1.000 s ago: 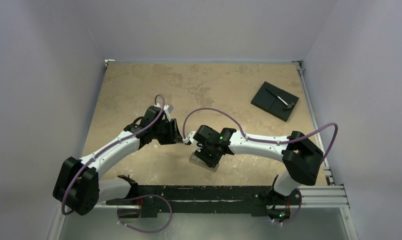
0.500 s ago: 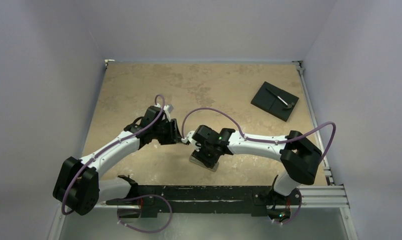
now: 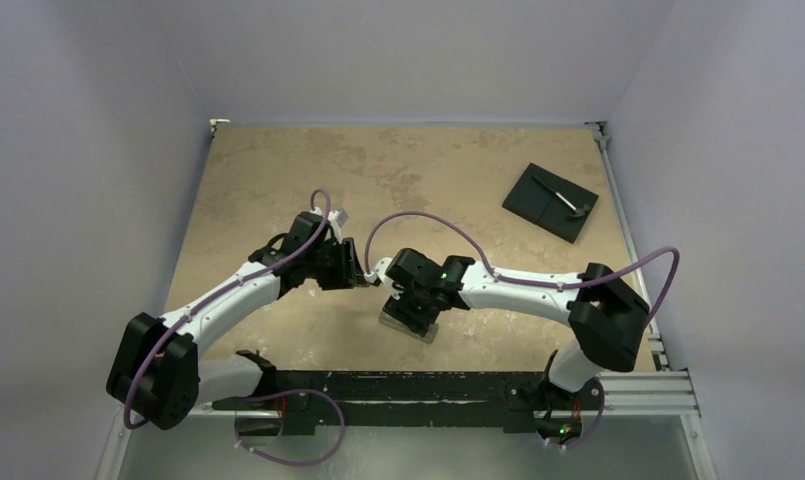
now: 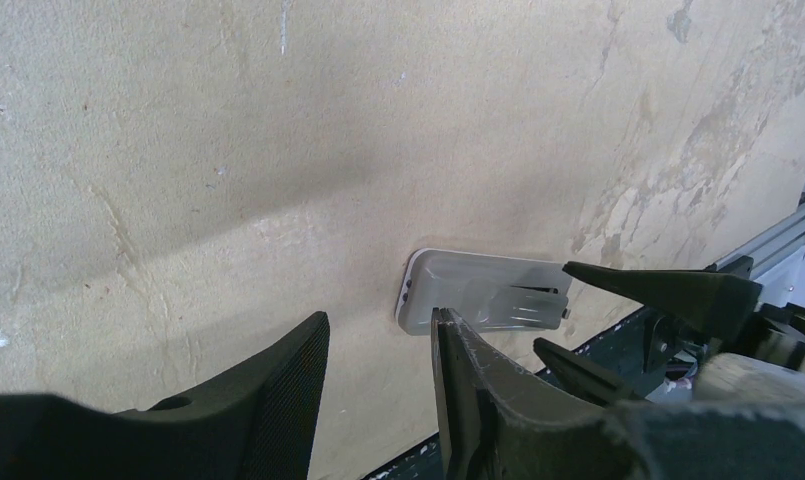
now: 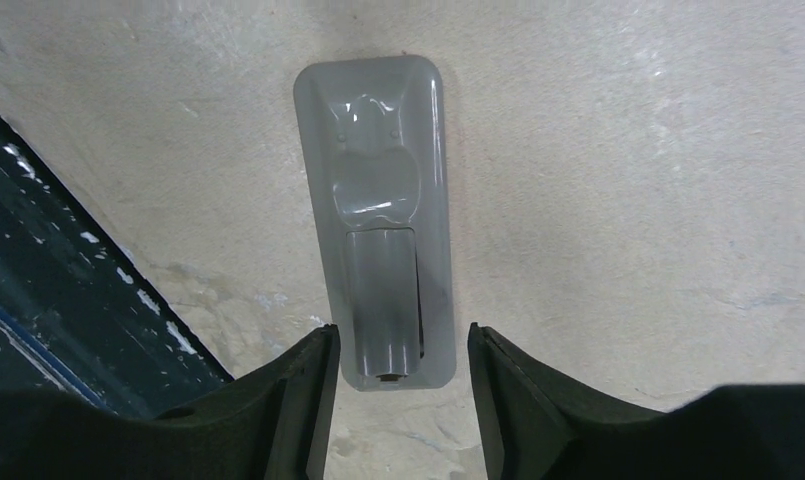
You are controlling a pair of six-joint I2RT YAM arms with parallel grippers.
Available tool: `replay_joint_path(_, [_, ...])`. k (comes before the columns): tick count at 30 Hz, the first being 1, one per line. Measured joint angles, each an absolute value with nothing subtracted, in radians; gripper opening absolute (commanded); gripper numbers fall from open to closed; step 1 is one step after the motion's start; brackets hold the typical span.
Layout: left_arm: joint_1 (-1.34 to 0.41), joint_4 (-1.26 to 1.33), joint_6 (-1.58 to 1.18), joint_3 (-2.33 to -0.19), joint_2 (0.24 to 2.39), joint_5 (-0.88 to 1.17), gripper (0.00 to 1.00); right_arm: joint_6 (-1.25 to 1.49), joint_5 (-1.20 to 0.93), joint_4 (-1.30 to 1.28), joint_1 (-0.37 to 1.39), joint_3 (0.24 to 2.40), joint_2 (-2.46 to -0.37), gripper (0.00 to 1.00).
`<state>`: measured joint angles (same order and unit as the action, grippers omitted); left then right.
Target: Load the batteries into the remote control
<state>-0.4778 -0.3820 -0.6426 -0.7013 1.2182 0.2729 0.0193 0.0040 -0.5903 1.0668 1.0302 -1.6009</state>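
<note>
The remote control [image 5: 383,200] lies grey back up on the table near the front edge, its back cover in place. It also shows in the left wrist view, remote control [image 4: 483,290], and its corner peeks out under the right wrist, remote control [image 3: 426,333]. My right gripper [image 5: 401,340] is open, its fingers standing either side of the remote's near end with a gap on both sides. My left gripper [image 4: 378,320] is open and empty just left of the remote, over bare table. The batteries are out of view.
A black square plate [image 3: 551,201] with a thin tool on it lies at the back right. The dark mounting rail [image 3: 408,385] runs along the near edge, close to the remote. The two wrists sit nearly touching at mid-table, with the right fingers [image 4: 668,290] in the left wrist view.
My right gripper's jaws have spread wider around the remote's end, and the right arm has shifted very slightly. The left arm and the remote have stayed put.
</note>
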Motion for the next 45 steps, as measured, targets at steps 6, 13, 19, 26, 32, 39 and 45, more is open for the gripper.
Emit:
replay_joint_path(6, [-0.478,-0.382,-0.643,-0.701,1.218,0.276,0.42,0.035,0.035,-0.604,1.067,1.048,-1.542,0.57])
replay_joint_path(13, [-0.478,-0.378,-0.643,-0.701,1.218,0.278,0.42,0.075,0.034,-0.628,1.067,1.05,-1.492,0.15])
replay_joint_path(19, [-0.478,-0.371,-0.643,-0.705,1.218,0.281,0.42,0.121,0.034,-0.636,1.067,1.05,-1.485,0.0])
replay_joint_path(26, [-0.478,-0.366,-0.643,-0.709,1.218,0.281,0.42,0.155,0.035,-0.632,1.067,1.03,-1.486,0.0])
replay_joint_path(32, [-0.478,-0.366,-0.643,-0.709,1.218,0.281,0.42,0.165,0.035,-0.623,1.067,1.026,-1.513,0.0])
replay_joint_path(39, [-0.478,-0.364,-0.643,-0.71,1.222,0.281,0.42,0.165,0.032,-0.604,1.067,1.015,-1.567,0.0])
replay_joint_path(45, [-0.478,-0.364,-0.643,-0.71,1.227,0.281,0.42,0.165,0.026,-0.597,1.066,1.013,-1.59,0.0])
